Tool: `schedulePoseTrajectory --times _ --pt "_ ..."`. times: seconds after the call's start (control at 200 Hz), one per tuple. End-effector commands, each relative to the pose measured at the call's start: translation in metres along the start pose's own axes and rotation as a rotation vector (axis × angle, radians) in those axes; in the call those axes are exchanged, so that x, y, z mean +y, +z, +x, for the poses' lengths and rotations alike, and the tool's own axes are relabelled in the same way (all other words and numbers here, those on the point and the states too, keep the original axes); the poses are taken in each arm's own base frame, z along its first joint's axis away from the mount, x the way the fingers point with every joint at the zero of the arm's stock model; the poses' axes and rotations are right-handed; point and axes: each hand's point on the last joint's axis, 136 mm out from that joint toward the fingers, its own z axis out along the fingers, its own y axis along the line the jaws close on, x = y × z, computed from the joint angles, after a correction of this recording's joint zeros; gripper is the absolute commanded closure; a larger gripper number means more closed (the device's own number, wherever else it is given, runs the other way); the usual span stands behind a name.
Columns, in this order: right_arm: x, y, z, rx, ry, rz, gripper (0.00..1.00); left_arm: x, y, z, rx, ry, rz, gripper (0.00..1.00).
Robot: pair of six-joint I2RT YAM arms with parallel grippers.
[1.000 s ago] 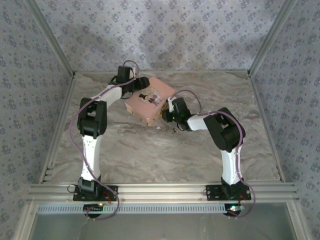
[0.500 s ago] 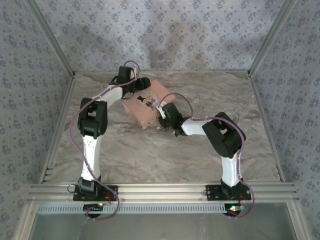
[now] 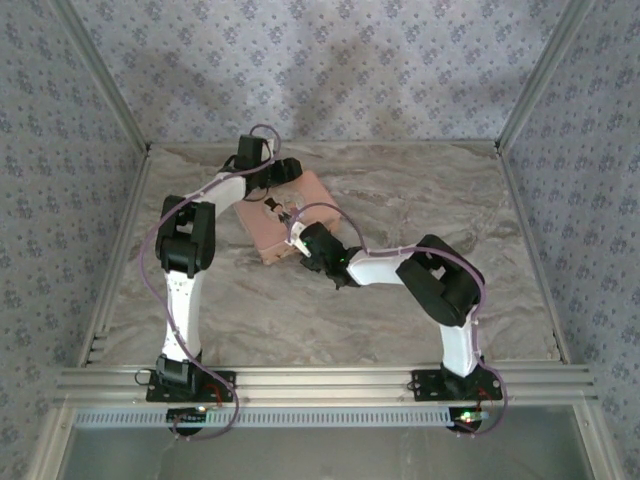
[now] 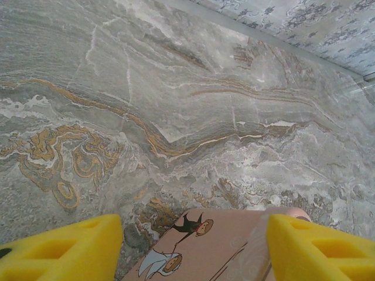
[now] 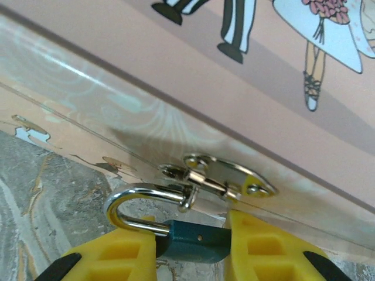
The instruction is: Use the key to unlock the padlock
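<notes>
Left arm & right arm had white links, black joints, black base plates; purple cables ran alongside. Fingers were yellow w/ recessed cut-outs.

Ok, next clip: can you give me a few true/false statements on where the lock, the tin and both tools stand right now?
1. The padlock hangs from the hasp on the pink tin. True.
2. The right tool has its yellow fingers on either side of the padlock's blue body. True.
3. The left tool is shut tight. False: its fingers stand wide apart, the tin seen between them.
4. The right arm reaches the tin from its far side. False: it comes from the near side; the left arm is at the far side.
</notes>
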Motion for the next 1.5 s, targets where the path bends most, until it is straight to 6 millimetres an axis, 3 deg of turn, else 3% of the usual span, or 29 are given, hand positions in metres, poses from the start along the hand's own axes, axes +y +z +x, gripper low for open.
schedulePoseTrajectory --times 0.0,0.195,0.44,0.64,0.964,1.104,1.234,1.494 --pt "0.007 -0.015 -0.015 -0.03 -0.019 -0.045 1.0 -0.009 -0.004 0.001 0.004 0.006 0.014 0.35" --pt "0.027 -0.017 -0.017 -0.028 -0.092 -0.047 1.0 -0.013 -0.007 -0.003 -0.012 -0.002 0.024 0.35" --pt "0.028 -0.036 -0.013 -0.03 -0.044 -0.075 1.0 -0.014 -0.021 -0.007 -0.034 0.005 0.021 0.35" --pt "0.011 -0.066 -0.004 -0.013 0.08 -0.062 1.0 -0.02 -0.053 -0.025 -0.104 0.025 0.025 0.34" --pt "-0.04 -0.103 0.047 0.106 0.379 -0.028 1.0 -0.024 -0.105 -0.032 -0.18 0.076 -0.006 0.31" --pt "-0.063 -0.11 0.072 0.201 0.51 -0.001 1.0 -0.035 -0.132 -0.021 -0.188 0.077 0.007 0.31" --pt "-0.073 -0.11 0.093 0.303 0.616 -0.01 1.0 -0.043 -0.155 0.004 -0.188 0.06 0.029 0.3" --pt "-0.066 -0.094 0.124 0.489 0.661 -0.05 1.0 -0.063 -0.175 0.059 -0.134 0.082 0.049 0.29"
